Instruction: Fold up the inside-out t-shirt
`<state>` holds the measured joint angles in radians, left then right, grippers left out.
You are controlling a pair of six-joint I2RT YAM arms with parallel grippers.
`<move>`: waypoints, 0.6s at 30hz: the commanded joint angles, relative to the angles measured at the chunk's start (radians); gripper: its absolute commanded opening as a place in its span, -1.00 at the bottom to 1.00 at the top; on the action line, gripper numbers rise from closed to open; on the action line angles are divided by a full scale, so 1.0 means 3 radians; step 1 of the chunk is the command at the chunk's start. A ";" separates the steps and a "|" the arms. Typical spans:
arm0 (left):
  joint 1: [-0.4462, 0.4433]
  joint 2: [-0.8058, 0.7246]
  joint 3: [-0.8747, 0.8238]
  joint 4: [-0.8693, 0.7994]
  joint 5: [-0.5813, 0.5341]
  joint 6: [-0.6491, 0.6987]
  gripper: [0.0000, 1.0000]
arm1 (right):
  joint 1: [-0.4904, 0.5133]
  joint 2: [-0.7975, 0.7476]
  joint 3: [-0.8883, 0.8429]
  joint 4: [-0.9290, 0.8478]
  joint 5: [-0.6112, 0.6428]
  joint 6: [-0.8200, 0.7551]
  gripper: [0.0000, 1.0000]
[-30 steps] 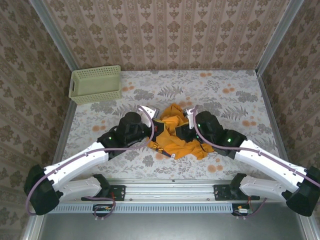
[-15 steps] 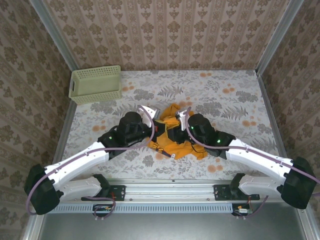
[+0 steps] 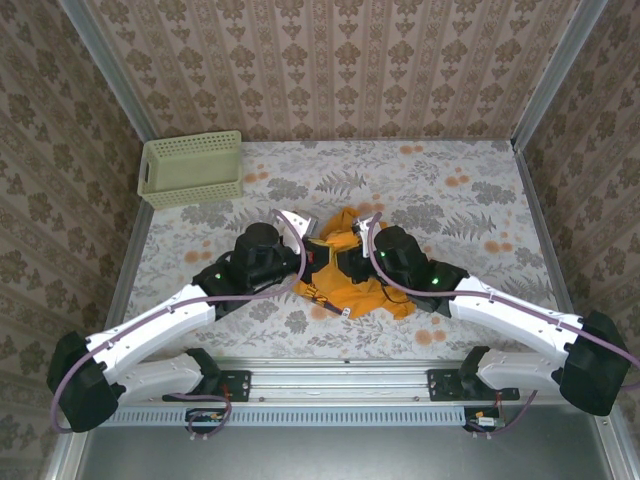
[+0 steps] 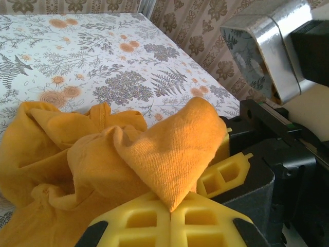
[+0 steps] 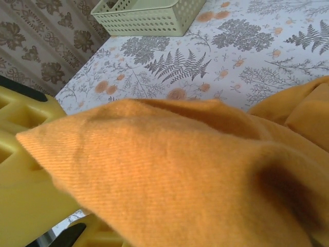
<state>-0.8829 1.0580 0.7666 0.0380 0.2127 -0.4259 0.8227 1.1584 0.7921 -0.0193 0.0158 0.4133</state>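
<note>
Mid-frame, the inside-out t-shirt (image 3: 350, 290) lies crumpled, unfolded; left gripper (image 4: 169, 210) clenches its cloth, right gripper (image 3: 352, 265) is still part open at it.

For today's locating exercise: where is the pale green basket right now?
Top view: the pale green basket sits in the far left corner of the table, apart from the orange t-shirt at centre.

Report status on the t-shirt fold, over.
Left end effector shut on a t-shirt flap. Right end effector at same bunch, grip hidden by cloth. T-shirt crumpled, not yet folded. Basket in far-left corner, not in the way.
</note>
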 commanded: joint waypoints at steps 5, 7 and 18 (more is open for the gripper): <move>-0.0006 -0.0080 -0.0004 0.0078 0.0058 -0.0053 -1.00 | 0.0013 -0.0039 0.0047 0.0274 -0.0234 -0.0166 -0.34; -0.0006 -0.0080 0.0001 0.0078 0.0063 -0.0053 -1.00 | 0.0017 -0.0017 -0.0002 0.0338 -0.0318 -0.0174 -0.31; 0.0034 -0.0079 -0.0050 0.0151 0.0120 -0.0133 -1.00 | 0.0028 -0.0040 -0.0055 0.0569 -0.0338 -0.0212 -0.95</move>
<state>-0.8780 1.0451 0.7662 0.0544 0.2146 -0.4381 0.8219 1.1587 0.7834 0.0654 -0.0425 0.3630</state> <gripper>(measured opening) 0.055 0.055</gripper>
